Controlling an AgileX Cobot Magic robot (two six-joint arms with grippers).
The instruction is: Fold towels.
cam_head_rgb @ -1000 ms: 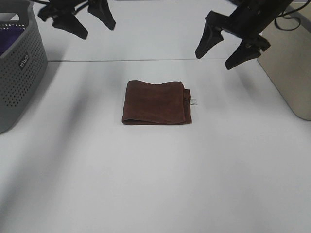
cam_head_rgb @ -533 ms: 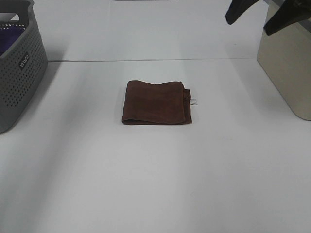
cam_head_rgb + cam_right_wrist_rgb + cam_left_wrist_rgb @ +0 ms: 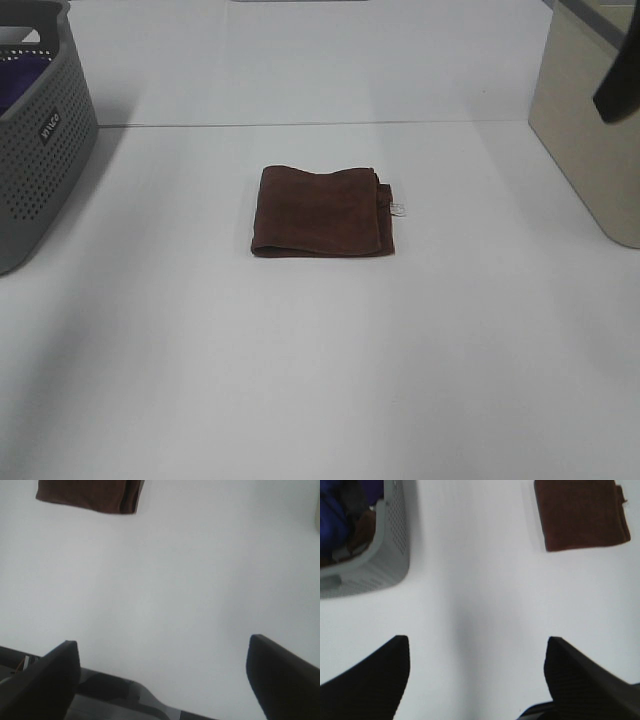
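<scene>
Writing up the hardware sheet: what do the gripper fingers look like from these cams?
Left gripper: two matte black fingers, broad at the base and tapering, with fine ridged texture on the inner faces. Right gripper: the same black tapered fingers, with dark grey housing and a hint of coloured wiring beside one. No markings visible. The high camera catches only a black finger tip.

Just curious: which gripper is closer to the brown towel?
Right, seemingly: the right gripper shows at the overhead view's right edge, clear of the towel; the left gripper is outside that view.
</scene>
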